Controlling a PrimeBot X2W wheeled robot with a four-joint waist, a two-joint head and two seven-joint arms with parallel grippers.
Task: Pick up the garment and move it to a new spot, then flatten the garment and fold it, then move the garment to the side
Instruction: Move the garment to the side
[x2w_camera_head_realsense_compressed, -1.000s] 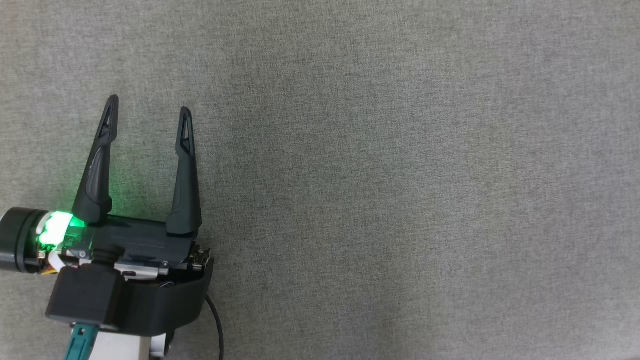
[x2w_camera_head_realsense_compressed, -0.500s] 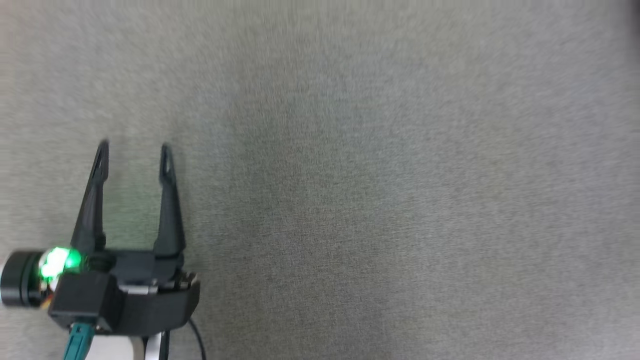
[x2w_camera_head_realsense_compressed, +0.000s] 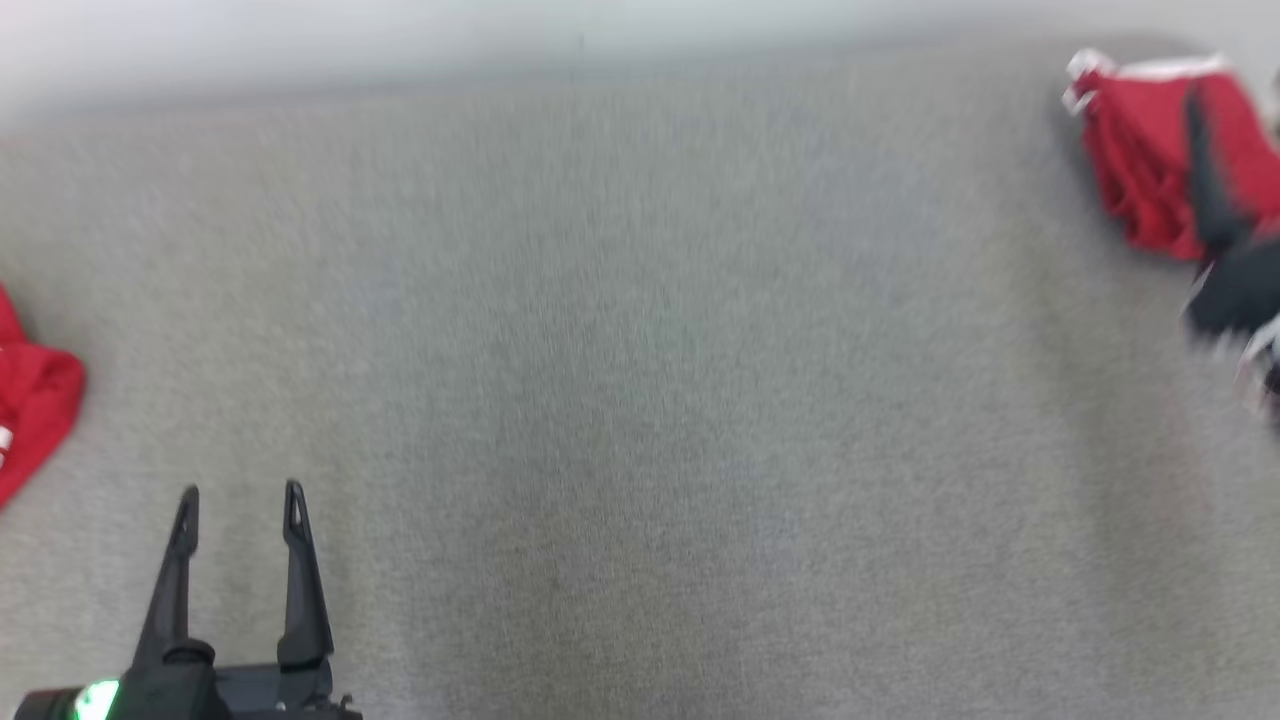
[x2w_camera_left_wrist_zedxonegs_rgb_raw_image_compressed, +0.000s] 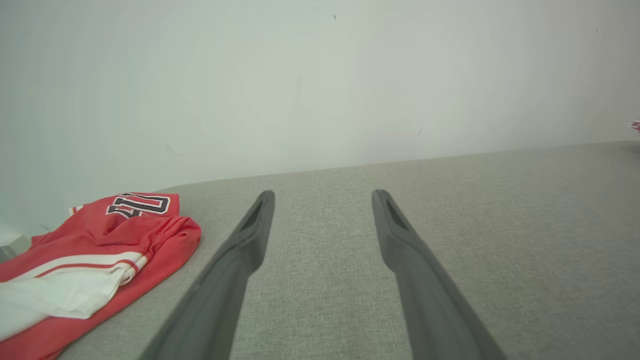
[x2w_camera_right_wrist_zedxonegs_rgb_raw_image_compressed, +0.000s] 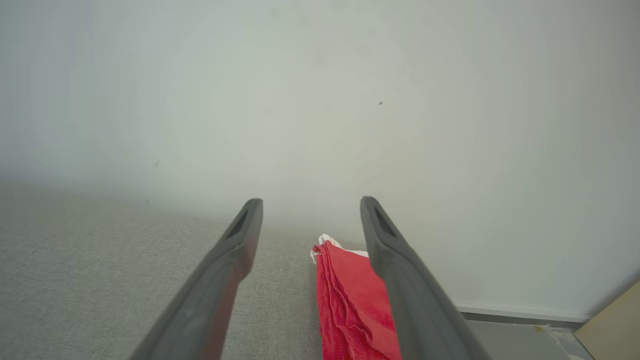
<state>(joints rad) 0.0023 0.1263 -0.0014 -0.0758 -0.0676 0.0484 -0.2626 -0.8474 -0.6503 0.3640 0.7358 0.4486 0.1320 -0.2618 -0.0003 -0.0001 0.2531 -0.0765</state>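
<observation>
Red at the far right: the folded red cloth garment (x2w_camera_head_realsense_compressed: 1140, 160) lies on the grey fabric-covered worktop (x2w_camera_head_realsense_compressed: 640, 400), by its back edge. Your right pincer (x2w_camera_right_wrist_zedxonegs_rgb_raw_image_compressed: 310, 205) is spread wide over it, gripping nothing. Your left pincer (x2w_camera_head_realsense_compressed: 240, 495) gapes wide too, empty, low left. A red jersey with white stripes (x2w_camera_left_wrist_zedxonegs_rgb_raw_image_compressed: 100, 245) sits at the left edge.

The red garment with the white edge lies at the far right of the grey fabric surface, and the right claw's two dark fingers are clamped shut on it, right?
Not quite. The red garment with the white edge does lie at the far right of the grey fabric surface, but the right gripper is open: the right wrist view shows its jaws wide apart, gripping nothing.
</observation>
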